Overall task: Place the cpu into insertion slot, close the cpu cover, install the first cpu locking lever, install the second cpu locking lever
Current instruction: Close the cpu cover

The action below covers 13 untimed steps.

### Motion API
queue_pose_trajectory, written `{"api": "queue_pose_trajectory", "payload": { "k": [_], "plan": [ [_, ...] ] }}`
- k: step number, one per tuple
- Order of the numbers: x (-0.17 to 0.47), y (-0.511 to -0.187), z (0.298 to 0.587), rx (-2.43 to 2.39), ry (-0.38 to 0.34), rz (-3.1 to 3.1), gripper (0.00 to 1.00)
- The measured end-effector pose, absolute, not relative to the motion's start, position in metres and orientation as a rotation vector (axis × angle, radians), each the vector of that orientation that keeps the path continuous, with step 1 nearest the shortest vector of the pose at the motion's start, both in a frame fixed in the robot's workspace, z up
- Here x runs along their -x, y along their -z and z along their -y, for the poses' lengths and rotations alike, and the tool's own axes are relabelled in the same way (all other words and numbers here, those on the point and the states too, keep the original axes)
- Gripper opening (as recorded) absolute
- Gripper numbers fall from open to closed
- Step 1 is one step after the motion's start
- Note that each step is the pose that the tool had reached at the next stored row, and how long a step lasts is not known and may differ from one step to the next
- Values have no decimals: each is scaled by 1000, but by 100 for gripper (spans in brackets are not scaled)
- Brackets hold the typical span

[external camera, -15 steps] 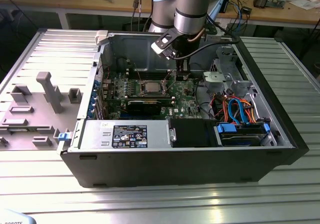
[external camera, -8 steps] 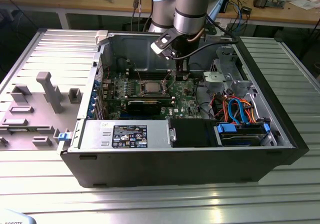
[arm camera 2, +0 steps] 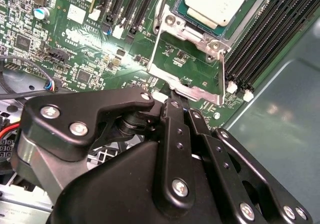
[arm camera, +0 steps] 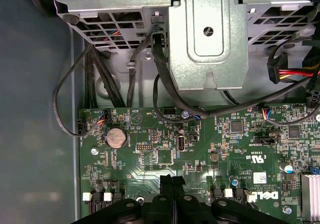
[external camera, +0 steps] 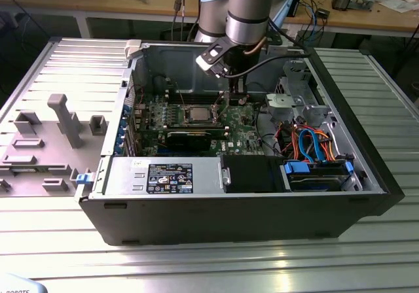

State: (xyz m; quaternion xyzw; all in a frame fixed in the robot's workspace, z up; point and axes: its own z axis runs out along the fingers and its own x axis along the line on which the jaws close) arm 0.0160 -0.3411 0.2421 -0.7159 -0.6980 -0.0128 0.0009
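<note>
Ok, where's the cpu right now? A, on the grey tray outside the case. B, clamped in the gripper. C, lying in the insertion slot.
C: in the second wrist view the cpu lies in the insertion slot, silvery top facing up.

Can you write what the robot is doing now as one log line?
chip: in socket | cover: open, off the chip | fingers: shut, tips by cover's edge

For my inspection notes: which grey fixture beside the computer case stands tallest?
The T-topped post; the other grey fixtures around it are clearly lower.
</note>
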Motion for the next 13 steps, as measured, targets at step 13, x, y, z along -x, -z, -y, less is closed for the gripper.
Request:
{"api": "queue_pose_trajectory", "payload": {
  "k": [13],
  "plan": [
    [-13, -242, 341, 2248, 40, 2192, 11]
  ]
}}
